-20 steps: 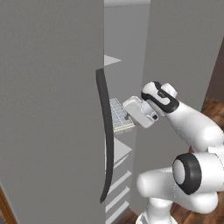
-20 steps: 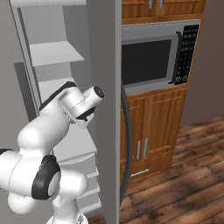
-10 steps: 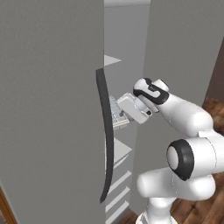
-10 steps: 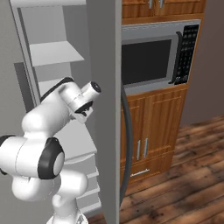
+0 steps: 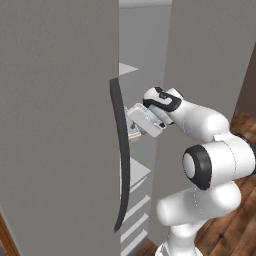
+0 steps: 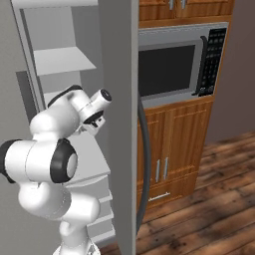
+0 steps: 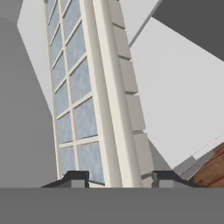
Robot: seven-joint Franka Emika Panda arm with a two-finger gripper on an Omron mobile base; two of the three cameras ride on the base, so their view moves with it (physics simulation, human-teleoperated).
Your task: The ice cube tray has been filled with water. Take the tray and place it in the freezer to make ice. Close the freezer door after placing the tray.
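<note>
Gripper (image 7: 117, 178) deeper inside freezer (image 5: 142, 45), clamping ice cube tray (image 7: 83, 100)

Two base cameras are looking forward past the arm into the freezer (image 5: 142, 60); the hand camera is riding close along the ice cube tray (image 7: 87, 100).

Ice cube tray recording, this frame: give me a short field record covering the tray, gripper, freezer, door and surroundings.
tray: ice cube tray held, reaching into the freezer
gripper: gripper shut on the tray's rim
freezer: white shelves inside, a shelf above the arm
door: freezer door open, dark handle facing away from the arm
surroundings: microwave over wooden cabinets
</note>
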